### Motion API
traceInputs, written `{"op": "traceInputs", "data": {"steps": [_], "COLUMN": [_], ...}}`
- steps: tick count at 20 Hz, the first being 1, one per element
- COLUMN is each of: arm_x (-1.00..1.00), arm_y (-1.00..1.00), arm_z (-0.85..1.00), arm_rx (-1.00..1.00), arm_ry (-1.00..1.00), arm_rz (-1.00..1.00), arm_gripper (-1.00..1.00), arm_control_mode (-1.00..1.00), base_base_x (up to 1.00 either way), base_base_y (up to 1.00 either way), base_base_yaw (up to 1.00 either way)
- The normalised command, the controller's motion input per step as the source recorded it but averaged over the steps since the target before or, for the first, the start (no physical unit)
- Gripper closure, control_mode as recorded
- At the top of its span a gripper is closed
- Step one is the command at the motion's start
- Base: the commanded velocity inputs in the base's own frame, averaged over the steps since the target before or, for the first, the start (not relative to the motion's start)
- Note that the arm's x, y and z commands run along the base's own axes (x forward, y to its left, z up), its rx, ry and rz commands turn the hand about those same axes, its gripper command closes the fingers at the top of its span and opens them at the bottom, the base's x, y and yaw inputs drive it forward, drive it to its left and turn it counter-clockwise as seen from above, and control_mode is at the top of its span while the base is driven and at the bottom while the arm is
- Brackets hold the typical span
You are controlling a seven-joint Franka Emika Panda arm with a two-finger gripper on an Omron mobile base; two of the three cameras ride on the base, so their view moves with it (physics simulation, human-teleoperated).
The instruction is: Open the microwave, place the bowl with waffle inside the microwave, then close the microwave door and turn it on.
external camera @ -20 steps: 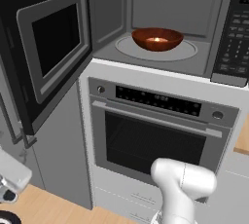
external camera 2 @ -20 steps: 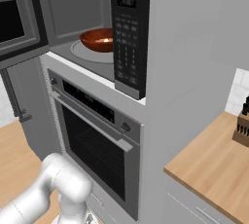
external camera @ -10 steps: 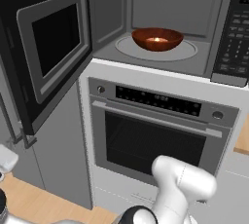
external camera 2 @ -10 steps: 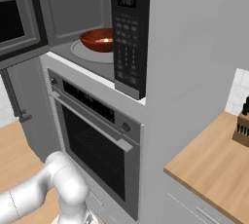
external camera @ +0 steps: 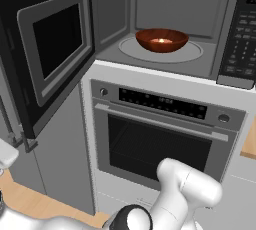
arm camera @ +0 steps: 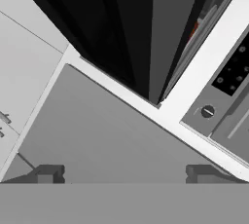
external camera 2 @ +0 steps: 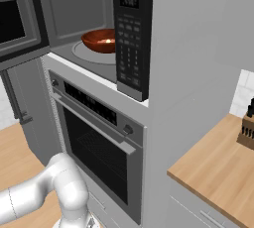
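One bowl (external camera: 162,40) upright, rim up, centred on microwave (external camera: 165,21) turntable, free room all round; one waffle (external camera: 161,40) inside bowl. Microwave door (external camera: 47,49) swung wide to left, lower corner edge-on in hand view. End effector (arm camera: 124,173) tips spread wide apart, nothing between, below door beside oven (external camera: 160,139) knob.

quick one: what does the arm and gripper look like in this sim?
The arm is glossy white with rounded, tube-like links, and a dark joint with a grey ring sits at the bottom of the left base view. No cables or markings show. The gripper shows as two small, dark grey, blocky fingertips.
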Motion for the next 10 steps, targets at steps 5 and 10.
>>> {"op": "traceInputs", "data": {"steps": [5, 10], "arm_x": [0.0, 0.01], "arm_y": [-0.7, -0.63], "arm_z": [0.0, 0.07], "arm_rx": [0.08, 0.08], "arm_ry": [-0.19, -0.3], "arm_rz": [0.0, 0.0], "arm_gripper": [-1.0, -1.0], "arm_control_mode": [-1.0, -1.0], "base_base_x": [0.0, 0.0], "base_base_y": [0.0, 0.0], "base_base_yaw": [0.0, 0.0]}}
